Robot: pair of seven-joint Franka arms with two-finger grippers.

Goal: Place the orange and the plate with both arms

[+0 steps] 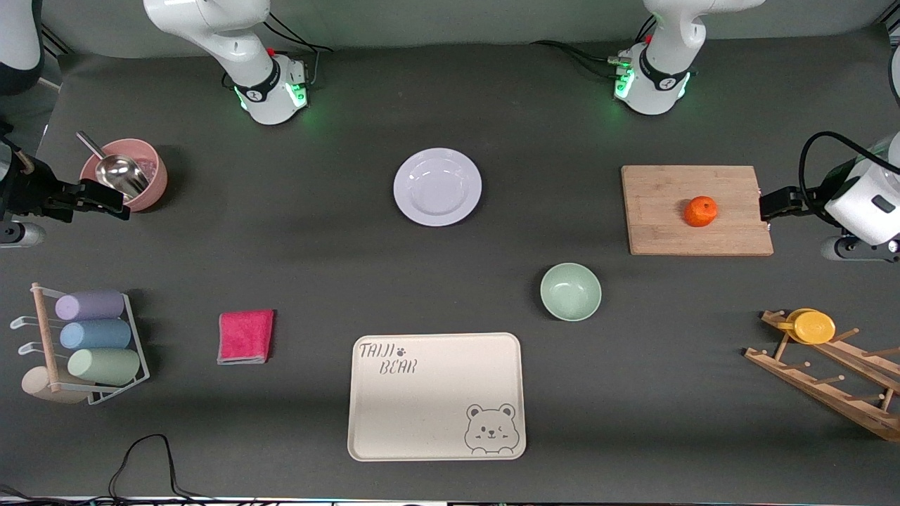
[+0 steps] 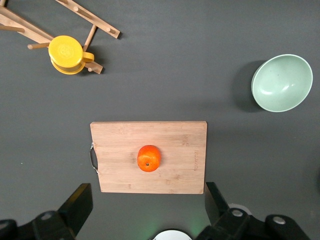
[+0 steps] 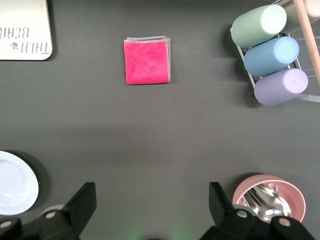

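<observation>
The orange (image 1: pixel 701 211) lies on a wooden cutting board (image 1: pixel 661 204); it also shows in the left wrist view (image 2: pixel 149 158). The pale-lavender plate (image 1: pixel 437 187) sits on the table between the two arm bases, and its edge shows in the right wrist view (image 3: pixel 12 182). My left gripper (image 1: pixel 777 204) is open and empty, over the table just off the board's end (image 2: pixel 148 197). My right gripper (image 1: pixel 105 200) is open and empty, over the table beside a pink bowl (image 3: pixel 150 197).
The pink bowl (image 1: pixel 130 176) holds a metal scoop. A pale-green bowl (image 1: pixel 570 291), cream bear tray (image 1: pixel 436 397), pink cloth (image 1: pixel 245 336), cup rack (image 1: pixel 84 344) and wooden rack with a yellow cup (image 1: pixel 812 327) lie nearer the front camera.
</observation>
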